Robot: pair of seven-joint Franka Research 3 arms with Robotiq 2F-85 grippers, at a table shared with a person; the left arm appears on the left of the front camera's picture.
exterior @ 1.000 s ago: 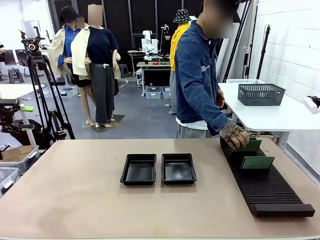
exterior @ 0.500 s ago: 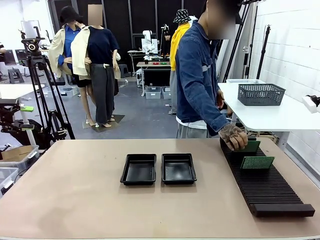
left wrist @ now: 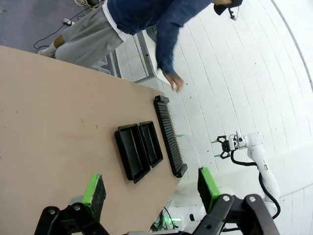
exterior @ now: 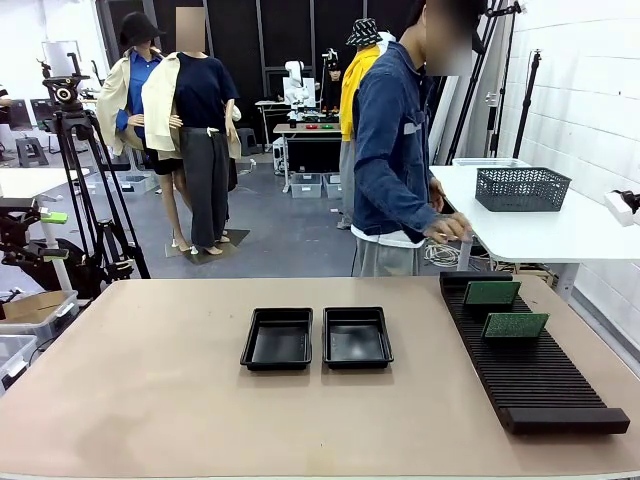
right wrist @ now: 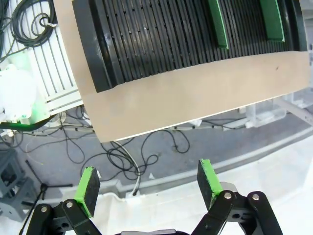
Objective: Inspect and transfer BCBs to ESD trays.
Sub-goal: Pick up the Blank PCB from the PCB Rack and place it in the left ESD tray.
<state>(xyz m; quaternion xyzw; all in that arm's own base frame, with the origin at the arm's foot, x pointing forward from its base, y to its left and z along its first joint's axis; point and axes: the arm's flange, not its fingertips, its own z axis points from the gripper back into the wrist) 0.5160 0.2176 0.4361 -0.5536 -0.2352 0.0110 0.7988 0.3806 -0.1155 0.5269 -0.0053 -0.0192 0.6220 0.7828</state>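
Two thin flat green circuit boards [exterior: 491, 292] stand tilted in the long black ribbed rack [exterior: 540, 385] at the right of the tan table [exterior: 150, 380], the nearer board [exterior: 515, 325] a few slots closer to me. Mid-table sit two shallow glossy black plastic trays, left tray [exterior: 278, 338] just beside right tray [exterior: 357, 337]. My left gripper [left wrist: 150, 186] gapes wide above the table; my right gripper [right wrist: 146, 181] is equally wide, over floor cables [right wrist: 122, 156]. The person's hand [exterior: 447, 228] is off the rack.

The right wrist view's top edge cuts off the rack [right wrist: 161, 44] and both BCBs [right wrist: 217, 24]; the person's hand [exterior: 447, 228] is motion-blurred.
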